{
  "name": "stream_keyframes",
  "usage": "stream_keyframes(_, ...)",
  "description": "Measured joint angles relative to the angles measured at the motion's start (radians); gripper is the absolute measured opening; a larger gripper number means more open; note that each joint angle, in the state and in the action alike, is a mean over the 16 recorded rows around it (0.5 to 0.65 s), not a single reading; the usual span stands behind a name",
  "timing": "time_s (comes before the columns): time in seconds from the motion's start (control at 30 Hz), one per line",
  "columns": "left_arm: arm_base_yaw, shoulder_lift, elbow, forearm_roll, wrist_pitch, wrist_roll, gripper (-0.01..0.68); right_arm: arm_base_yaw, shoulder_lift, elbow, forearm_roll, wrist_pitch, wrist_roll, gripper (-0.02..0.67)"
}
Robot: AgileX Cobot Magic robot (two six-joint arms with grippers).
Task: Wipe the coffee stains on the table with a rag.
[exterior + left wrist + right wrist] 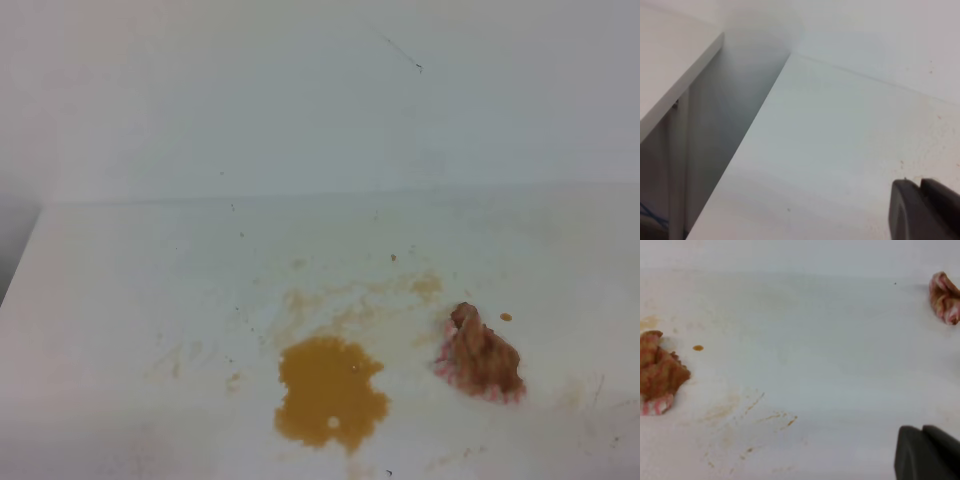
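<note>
White table fills all three views, backed by a plain white wall; no writing or brand shows anywhere. Only a dark corner of the left gripper appears, at the near right of the left wrist view, and whether it is released or clenched cannot be told. The right gripper shows the same way at the near right of its own view, its state equally unclear. Neither gripper appears in the high view, and neither touches anything.

Well apart from the right gripper, at the left edge of the right wrist view, lies the rag, brown-stained with pink-and-white edging, a small orange drop just to its right. That view alone shows a second cloth at the far right.

From above, the rag sits to the right of the coffee stains, an orange-brown blotch near the front edge, close by but not touching, with paler tan smears farther back. Bare tabletop, the table's left edge and a neighbouring white surface are all the left wrist view shows.
</note>
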Motion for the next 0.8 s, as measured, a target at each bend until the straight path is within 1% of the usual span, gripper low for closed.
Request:
stream_keyframes(0.13, 0.0, 0.0, 0.0, 0.0, 0.0, 0.0, -0.003, 0.0, 0.0, 0.002, 0.032, -0.086, 0.002, -0.002)
stream_keyframes(0.4, 0.0, 0.0, 0.0, 0.0, -0.001, 0.0, -0.003, 0.0, 0.0, 0.004, 0.1, -0.341, -0.002, -0.002)
stream_keyframes(0.5, 0.0, 0.0, 0.0, 0.0, -0.002, 0.0, -0.003, 0.0, 0.0, -0.002, 0.114, -0.408, -0.005, -0.002)
stream_keyframes(0.63, 0.0, 0.0, 0.0, 0.0, -0.003, 0.0, -0.003, 0.0, 0.001, -0.036, 0.122, -0.424, -0.014, -0.002)
stream_keyframes(0.8, 0.0, 0.0, 0.0, 0.0, -0.003, 0.0, -0.003, 0.0, 0.033, -0.13, 0.125, -0.338, -0.026, -0.002)
